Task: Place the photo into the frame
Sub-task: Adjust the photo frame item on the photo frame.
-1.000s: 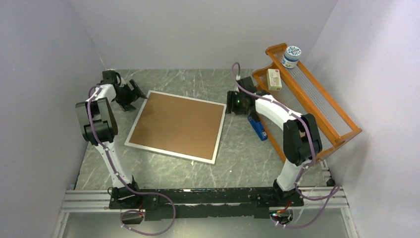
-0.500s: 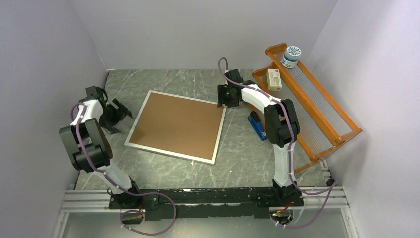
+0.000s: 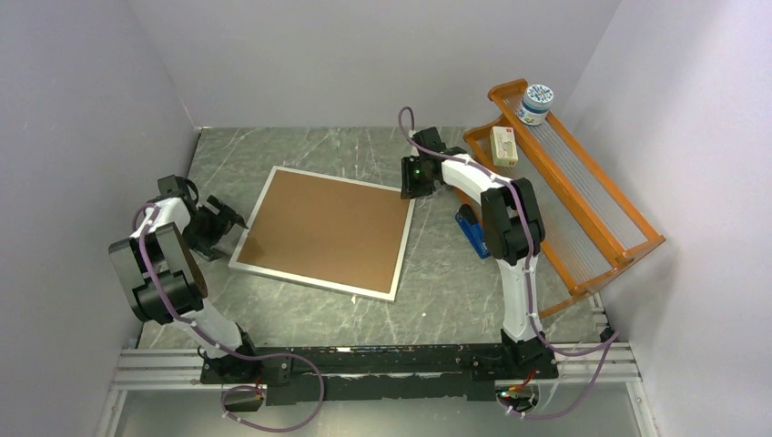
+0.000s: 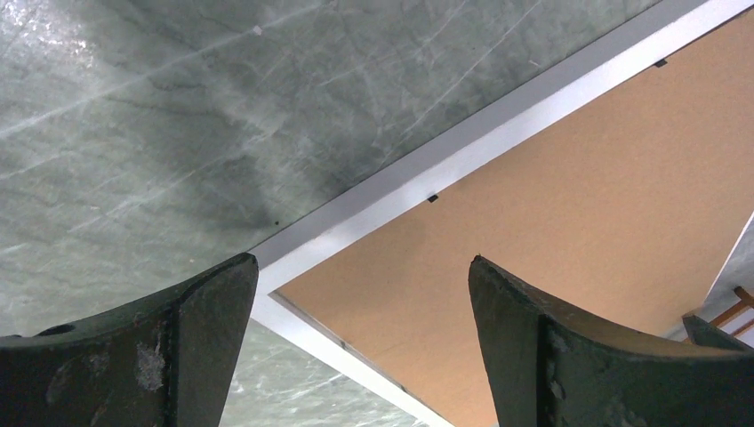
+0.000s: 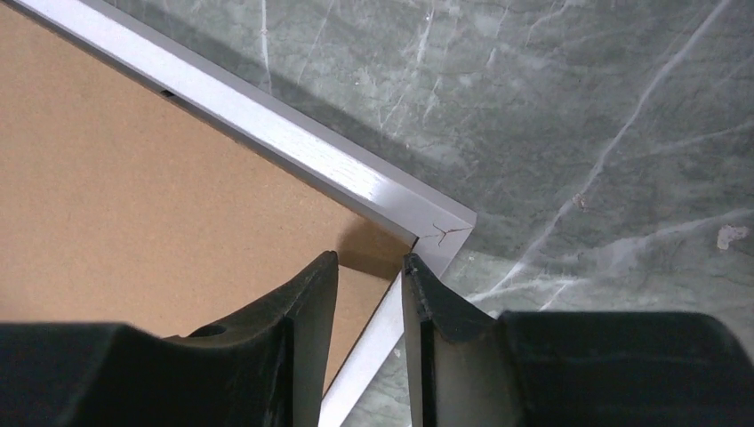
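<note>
- The left gripper hovers over the grey-green marbled table, just off the left corner of the frame. Its jaws stand wide apart and hold nothing. In the left wrist view, the dark fingers flank the frame's near corner without touching it.
- The large rectangular picture frame with a thin silvery-white rim lies flat in the middle of the table, between the two arms and turned a little askew. A plain brown backing board fills it, facing up.
- The right gripper sits at the frame's far right corner. Its jaws are drawn close, leaving only a narrow gap. In the right wrist view, one finger is over the brown board and the other over the table, with the rim between them. We cannot tell whether they grip the rim.
- A flat blue oblong object lies on the table beside the right arm.
- An orange wooden rack with a ribbed bed runs along the right wall. It carries a small cream box and a round white jar with a blue-patterned lid at its far end.
</note>
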Motion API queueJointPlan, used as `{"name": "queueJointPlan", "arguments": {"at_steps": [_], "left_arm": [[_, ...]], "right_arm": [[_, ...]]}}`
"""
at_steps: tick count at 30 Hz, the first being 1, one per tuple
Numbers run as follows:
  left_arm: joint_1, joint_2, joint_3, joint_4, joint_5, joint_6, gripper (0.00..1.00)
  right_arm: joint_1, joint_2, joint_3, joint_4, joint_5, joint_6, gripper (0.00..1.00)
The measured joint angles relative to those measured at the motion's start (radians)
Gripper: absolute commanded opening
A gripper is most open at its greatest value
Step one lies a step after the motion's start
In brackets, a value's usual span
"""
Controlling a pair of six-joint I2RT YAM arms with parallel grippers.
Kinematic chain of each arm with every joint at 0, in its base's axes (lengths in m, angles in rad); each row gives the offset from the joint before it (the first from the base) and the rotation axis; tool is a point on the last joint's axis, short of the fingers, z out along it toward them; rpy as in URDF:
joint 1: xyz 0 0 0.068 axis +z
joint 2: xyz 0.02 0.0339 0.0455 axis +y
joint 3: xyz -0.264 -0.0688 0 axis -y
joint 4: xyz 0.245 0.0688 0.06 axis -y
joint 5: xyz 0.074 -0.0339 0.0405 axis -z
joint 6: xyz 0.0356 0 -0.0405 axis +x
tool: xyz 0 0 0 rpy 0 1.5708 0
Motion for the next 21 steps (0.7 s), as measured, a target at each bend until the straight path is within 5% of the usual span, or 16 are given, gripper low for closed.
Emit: {"name": "queueJointPlan", "arguments": {"at_steps": [10, 21], "left_arm": [[0.015, 0.071, 0.005, 0.026, 0.049, 0.038, 0.94], [0.017, 0.083, 0.006, 0.032, 0.063, 0.067, 0.94]], "right_arm": [[-0.023, -0.021, -0.099, 0.162, -0.123, 0.045, 0.3], [-0.044, -0.061, -0.193, 0.225, -0.164, 0.352, 0.38]]}}
